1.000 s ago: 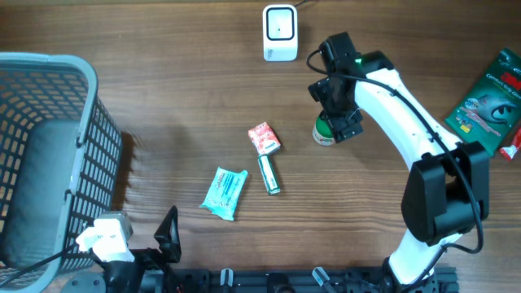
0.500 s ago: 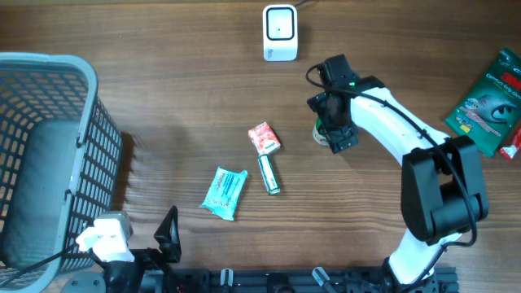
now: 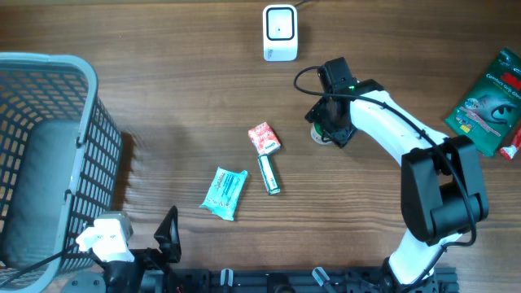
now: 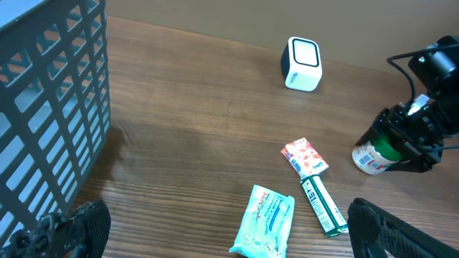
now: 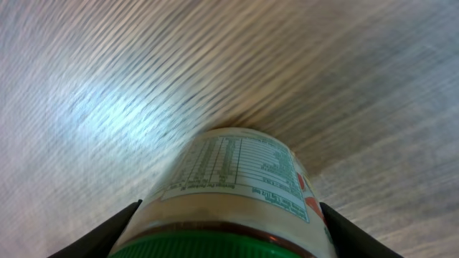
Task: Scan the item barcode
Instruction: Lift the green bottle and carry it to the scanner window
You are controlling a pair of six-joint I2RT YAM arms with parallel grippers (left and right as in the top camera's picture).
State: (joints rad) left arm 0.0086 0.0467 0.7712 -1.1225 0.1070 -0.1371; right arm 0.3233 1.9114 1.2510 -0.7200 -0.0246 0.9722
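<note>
The item is a small jar (image 3: 317, 133) with a green lid and a white printed label, standing right of the table's middle; the left wrist view shows the jar (image 4: 371, 153) too. My right gripper (image 3: 332, 122) is over it. In the right wrist view the jar (image 5: 237, 190) fills the gap and both fingers (image 5: 118, 228) press its sides, so my right gripper (image 5: 229, 215) is shut on it. The white barcode scanner (image 3: 279, 32) stands at the far edge. My left gripper (image 4: 229, 240) hangs open at the near left, holding nothing.
A grey mesh basket (image 3: 49, 146) fills the left side. A red packet (image 3: 264, 138), a green stick pack (image 3: 269, 174) and a teal wipes pack (image 3: 225, 193) lie mid-table. A green and red package (image 3: 487, 102) lies at the far right.
My right gripper has come down over the jar and its fingers have closed in on its sides. The jar has shifted a little to the left. The left arm has not moved.
</note>
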